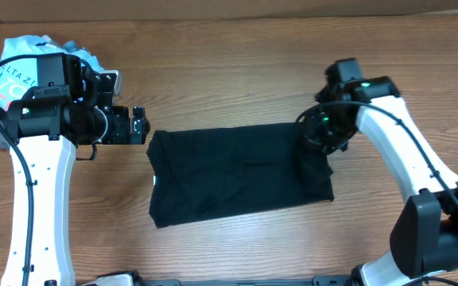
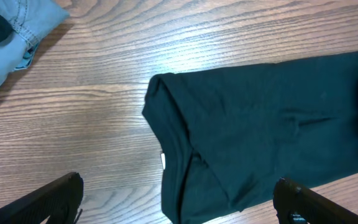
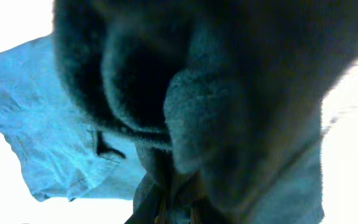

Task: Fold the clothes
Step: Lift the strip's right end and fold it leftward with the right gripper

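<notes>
A black shirt (image 1: 229, 171) lies flat on the wooden table, folded into a long rectangle. It also shows in the left wrist view (image 2: 260, 124). My left gripper (image 1: 139, 125) is open and empty. It hovers just left of the shirt's left edge, its two fingers spread wide in the left wrist view (image 2: 179, 202). My right gripper (image 1: 318, 147) is at the shirt's right end, shut on bunched dark fabric. That fabric fills the right wrist view (image 3: 185, 124) and hides the fingers.
A pile of other clothes (image 1: 22, 56), white and light blue, lies at the table's back left under my left arm. Its blue denim edge shows in the left wrist view (image 2: 23, 25). Bare wood (image 1: 229, 71) surrounds the shirt.
</notes>
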You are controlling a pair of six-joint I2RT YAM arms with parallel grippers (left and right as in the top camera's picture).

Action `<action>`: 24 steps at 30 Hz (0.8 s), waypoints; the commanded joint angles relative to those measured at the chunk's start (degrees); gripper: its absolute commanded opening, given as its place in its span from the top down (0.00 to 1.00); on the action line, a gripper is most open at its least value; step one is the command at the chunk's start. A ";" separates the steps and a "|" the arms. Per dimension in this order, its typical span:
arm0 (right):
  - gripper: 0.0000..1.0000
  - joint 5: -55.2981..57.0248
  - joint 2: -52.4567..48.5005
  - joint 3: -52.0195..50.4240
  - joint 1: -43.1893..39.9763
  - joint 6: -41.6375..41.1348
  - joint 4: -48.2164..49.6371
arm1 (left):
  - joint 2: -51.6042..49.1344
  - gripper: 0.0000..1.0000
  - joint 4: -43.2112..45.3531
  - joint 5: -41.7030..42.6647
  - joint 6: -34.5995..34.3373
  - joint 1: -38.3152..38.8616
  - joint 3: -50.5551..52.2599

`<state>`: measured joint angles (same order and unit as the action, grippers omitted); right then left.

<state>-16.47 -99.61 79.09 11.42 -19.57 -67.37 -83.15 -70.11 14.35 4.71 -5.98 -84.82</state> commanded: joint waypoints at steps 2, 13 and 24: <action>0.91 1.42 1.55 0.24 2.95 -3.85 1.66 | 0.35 0.00 0.04 0.31 1.09 0.39 -1.18; 0.90 1.42 1.51 -3.54 10.82 -9.42 7.78 | 0.35 0.00 0.07 0.31 1.09 0.39 -1.18; 0.87 0.92 1.46 -6.45 14.14 -13.70 12.90 | 0.35 0.00 -0.35 0.28 1.11 0.39 -1.18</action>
<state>-15.05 -99.61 73.12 25.17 -31.68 -54.96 -83.15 -70.37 14.35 4.71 -5.98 -84.82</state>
